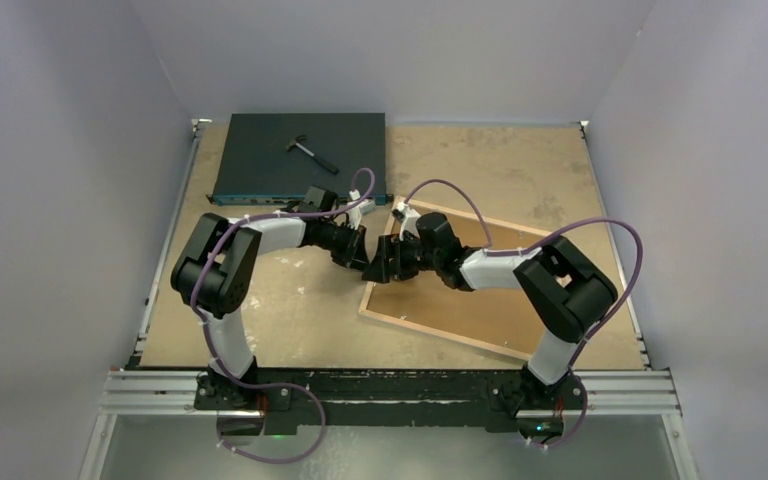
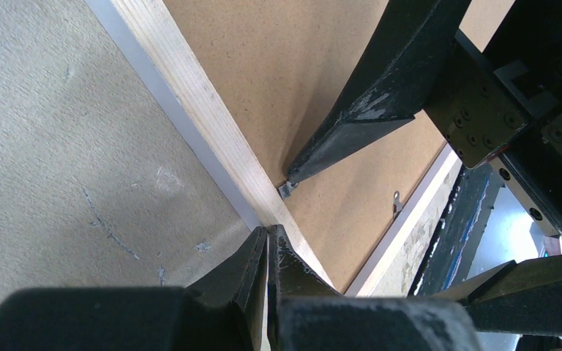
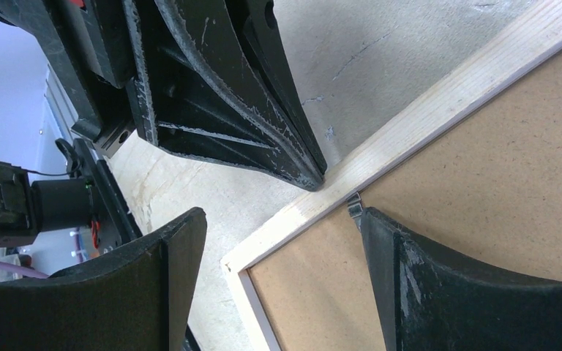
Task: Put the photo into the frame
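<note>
the frame (image 1: 430, 328) lies face down right of centre in the overhead view, its brown backing board (image 1: 490, 310) showing inside the light wood rim. the photo is not in view in any picture; whether it sits under the board i cannot tell.

the left gripper (image 2: 267, 238) has its jaws pressed together on nothing. its tips bear on the frame's rail at the bottom centre of its own view. the right gripper (image 3: 282, 216) has its jaws spread wide and empty. one finger (image 3: 410, 263) touches a small metal tab (image 3: 353, 205) at the board's edge, and the other hangs over the desk (image 3: 380, 44) outside the rail.

the step looks like working that tab, to free or lock the board; which, i cannot tell. to do it well, pin the rail with the left tips so the frame cannot slide. push the tab sideways with the fingertip, flat and gentle, without digging into the board. a second tab (image 2: 396, 201) on the far rail probably needs the same.
</note>
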### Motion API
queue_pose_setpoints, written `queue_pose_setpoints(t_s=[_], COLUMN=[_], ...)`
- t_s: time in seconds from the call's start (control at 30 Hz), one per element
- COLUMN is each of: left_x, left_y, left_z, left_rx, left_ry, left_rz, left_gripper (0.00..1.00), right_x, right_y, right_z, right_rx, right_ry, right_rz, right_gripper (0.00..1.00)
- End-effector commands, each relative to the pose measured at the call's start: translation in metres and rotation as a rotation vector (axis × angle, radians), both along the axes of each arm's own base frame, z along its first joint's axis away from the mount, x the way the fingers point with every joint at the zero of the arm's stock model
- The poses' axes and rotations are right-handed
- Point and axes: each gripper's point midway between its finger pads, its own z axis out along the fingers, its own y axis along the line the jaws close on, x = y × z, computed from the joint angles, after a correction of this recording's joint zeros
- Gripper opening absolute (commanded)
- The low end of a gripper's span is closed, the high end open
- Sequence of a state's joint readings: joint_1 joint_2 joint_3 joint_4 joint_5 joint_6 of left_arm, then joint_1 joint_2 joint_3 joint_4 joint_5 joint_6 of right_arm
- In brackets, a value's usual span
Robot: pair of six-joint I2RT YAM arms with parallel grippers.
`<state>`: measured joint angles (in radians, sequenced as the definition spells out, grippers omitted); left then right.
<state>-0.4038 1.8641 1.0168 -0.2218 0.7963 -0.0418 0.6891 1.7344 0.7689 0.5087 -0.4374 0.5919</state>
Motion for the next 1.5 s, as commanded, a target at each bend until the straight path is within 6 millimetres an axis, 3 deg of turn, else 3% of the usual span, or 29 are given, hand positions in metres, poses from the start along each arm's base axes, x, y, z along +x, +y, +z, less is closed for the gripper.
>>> queue_pose_setpoints(t_s=[0.0, 0.47, 0.6, 0.7, 0.8, 0.9, 1.0, 1.17, 1.3, 1.47], left_x=[0.003, 0.005, 0.011, 0.021, 0.035, 0.048, 0.059, 0.063, 0.061, 0.062], left_y=[0.009, 0.009, 0.012, 0.017, 0.027, 0.043, 0.065, 0.094, 0.109, 0.121], left_z=[-0.024, -0.021, -0.013, -0.001, 0.017, 0.040, 0.066, 0.095, 0.114, 0.130], left_rx=[0.106, 0.106, 0.104, 0.097, 0.084, 0.077, 0.063, 0.075, 0.053, 0.043], left_ry=[-0.044, -0.051, -0.061, -0.064, -0.101, -0.129, -0.160, -0.198, -0.204, -0.233], left_rz=[0.016, 0.015, 0.029, 0.052, 0.067, 0.102, 0.132, 0.154, 0.182, 0.220], left_gripper=[0.00, 0.00, 0.00, 0.00, 0.20, 0.59, 0.83, 0.91, 0.93, 0.96], right_x=[0.000, -0.008, 0.017, 0.020, -0.001, -0.040, -0.072, -0.097, -0.096, -0.096], right_y=[0.004, 0.008, -0.002, -0.008, -0.012, -0.008, -0.006, -0.011, -0.021, -0.025], right_z=[-0.005, 0.003, 0.028, 0.044, 0.039, 0.028, 0.016, 0.003, -0.007, -0.022], right_rx=[-0.004, 0.006, -0.063, -0.159, -0.283, -0.394, -0.471, -0.576, -0.696, -0.783], right_ry=[-0.013, 0.007, -0.133, -0.226, -0.258, -0.274, -0.259, -0.274, -0.315, -0.343], right_rz=[0.037, 0.100, 0.032, 0.040, 0.104, 0.210, 0.280, 0.323, 0.303, 0.323], right_gripper=[0.80, 0.79, 0.87, 0.87, 0.85, 0.82, 0.79, 0.74, 0.70, 0.59])
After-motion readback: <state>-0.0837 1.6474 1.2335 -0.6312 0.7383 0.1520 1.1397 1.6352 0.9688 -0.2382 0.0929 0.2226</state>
